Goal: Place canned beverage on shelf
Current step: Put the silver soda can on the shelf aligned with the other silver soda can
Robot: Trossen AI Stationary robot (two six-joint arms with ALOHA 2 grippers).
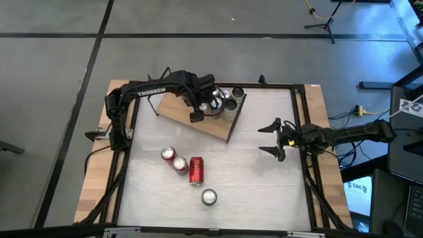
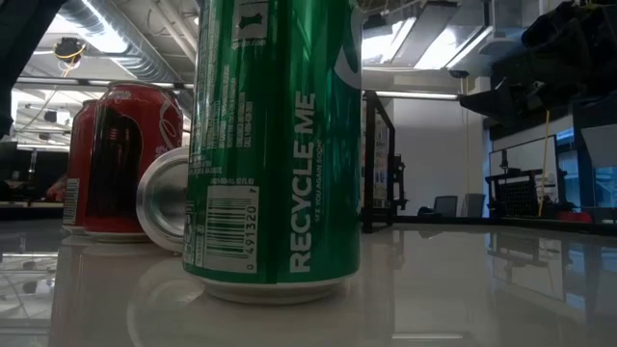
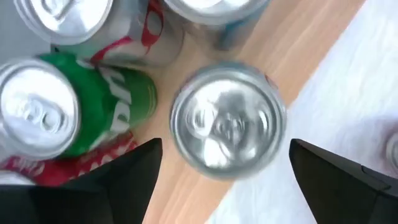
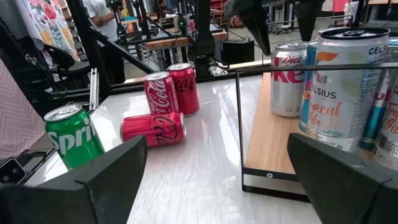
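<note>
The shelf (image 1: 198, 119), a light-brown board on black wire supports, stands at the table's far side. Several cans (image 1: 228, 99) stand upright on its right end. My left gripper (image 3: 225, 146) is open above a silver-topped can (image 3: 227, 118) that stands on the board's near edge. Its fingers stand on either side of the can and above its top, as the left wrist view shows. My right gripper (image 1: 272, 139) is open and empty over the table to the right of the shelf. A green can (image 1: 209, 196) stands upright near the table's front.
Two red cans (image 1: 173, 158) stand upright left of centre, and a third red can (image 1: 196, 170) lies on its side beside them. A black frame (image 1: 301, 119) runs round the white tabletop. Free tabletop lies between the shelf and my right gripper.
</note>
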